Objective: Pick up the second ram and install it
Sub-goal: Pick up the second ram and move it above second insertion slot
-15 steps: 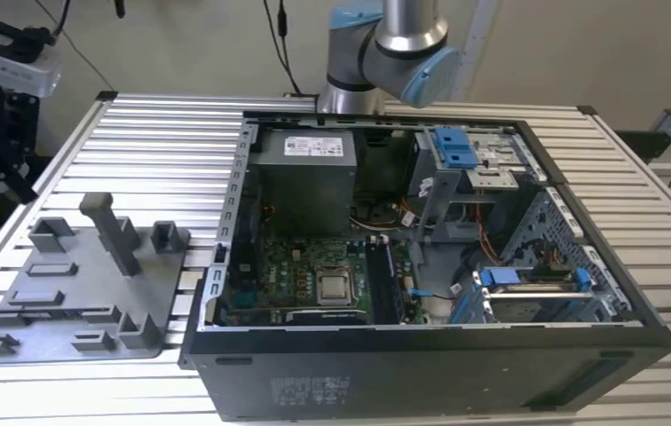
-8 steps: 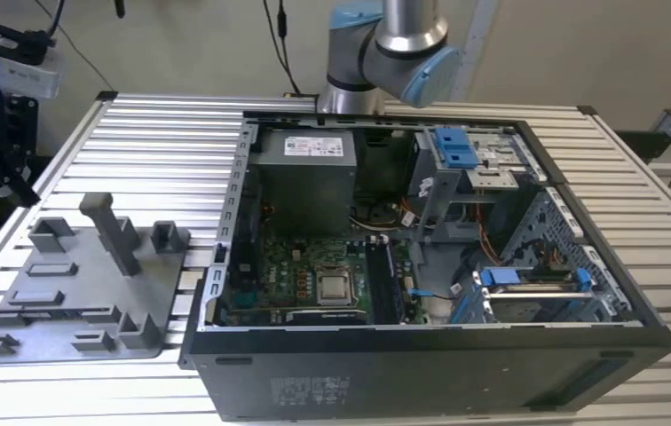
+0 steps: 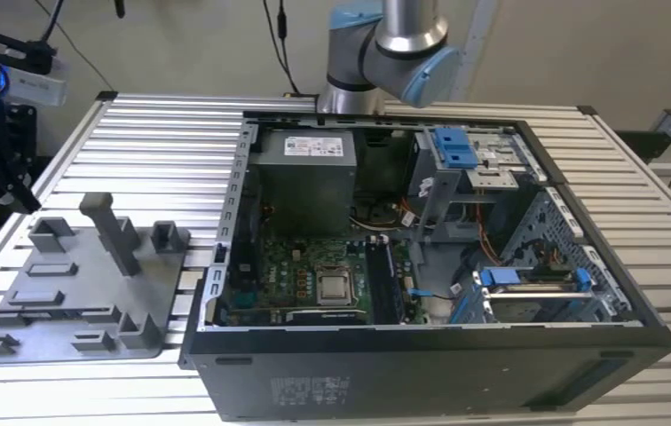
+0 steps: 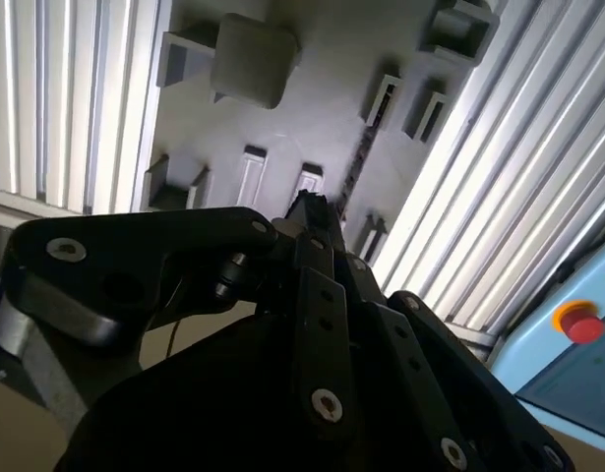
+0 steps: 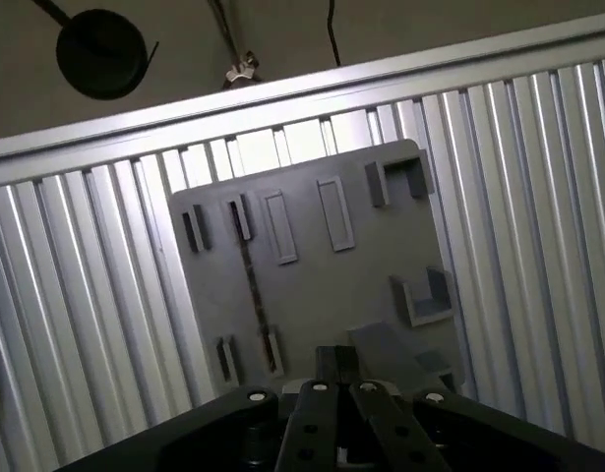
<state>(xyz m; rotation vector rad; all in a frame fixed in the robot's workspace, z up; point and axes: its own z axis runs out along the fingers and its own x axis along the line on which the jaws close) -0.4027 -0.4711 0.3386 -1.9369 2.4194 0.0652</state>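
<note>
Hovering over the grey tray [image 5: 361,285], the end effector [image 5: 336,362] has its fingertips pressed together with nothing between them, as the first wrist view shows. In the second wrist view the end effector [image 4: 304,208] is seen from the side, with its black linkages in front of the tray [image 4: 312,108].

The ram [image 5: 251,285] lies on the tray as a thin dark strip. It stands on edge in a line of small slotted holders, clear of the fingertips. In the second wrist view the ram [image 4: 356,162] runs between two of those holders, just beyond the tip of the end effector. The tray's tall post [image 4: 248,59] appears there end-on as a rounded grey square, well to one side of the ram.

In the exterior view the tray [image 3: 87,284] rests on the slatted metal desk [image 3: 158,160], at that view's left. Its post [image 3: 111,232] stands upright. Just beside the tray, toward that view's right, sits the open computer case [image 3: 430,373] with the motherboard [image 3: 300,266] exposed. The arm [image 3: 389,53] rises behind the case. Whether a stick already sits in the board's slots cannot be told.
</note>
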